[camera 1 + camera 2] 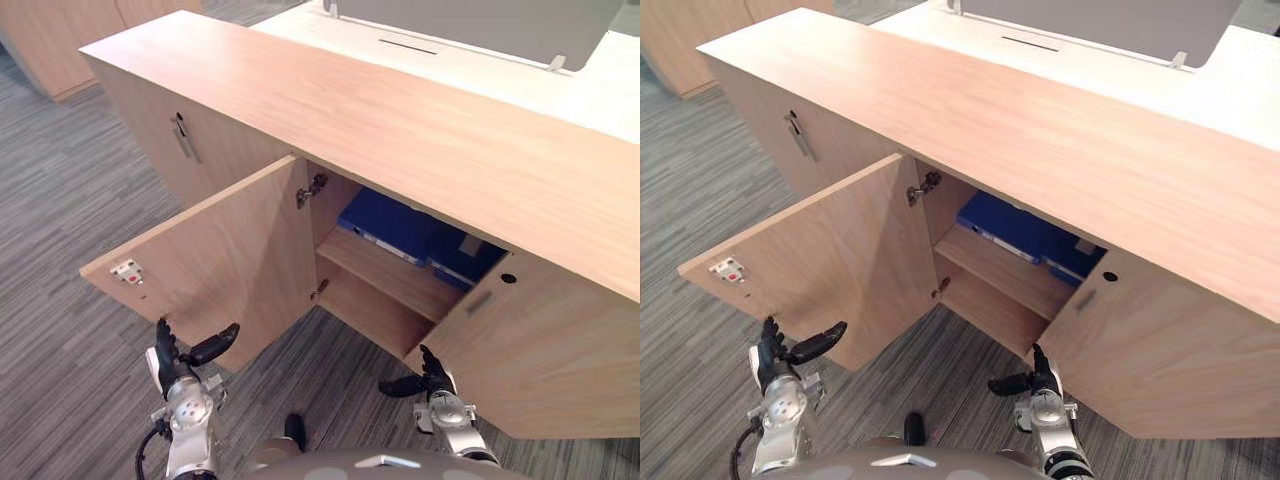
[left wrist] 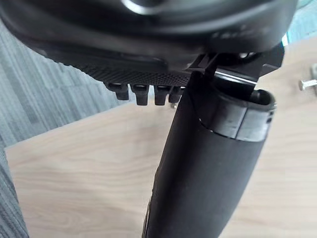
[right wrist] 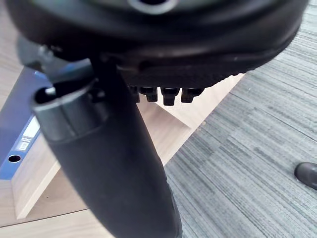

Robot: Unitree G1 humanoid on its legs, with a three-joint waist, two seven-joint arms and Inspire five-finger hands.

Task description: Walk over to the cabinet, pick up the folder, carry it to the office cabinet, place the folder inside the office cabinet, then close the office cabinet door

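Left robot hand (image 1: 170,355), spread and empty, just beside the left door's (image 1: 230,245) near edge; right robot hand (image 1: 432,378), likewise spread, near the right door (image 1: 540,340). Found the blue folder (image 1: 400,225) already on the shelf (image 1: 385,270) inside the office cabinet (image 1: 400,120). Called for flat fingers on the left door's outer face and a steady swing shut.

The floor (image 1: 70,200) is grey carpet with thin stripes. Behind the long wooden cabinet (image 1: 400,120) is a white desk (image 1: 590,90) with a grey screen (image 1: 470,20). Another wooden cupboard (image 1: 60,40) stands far left.
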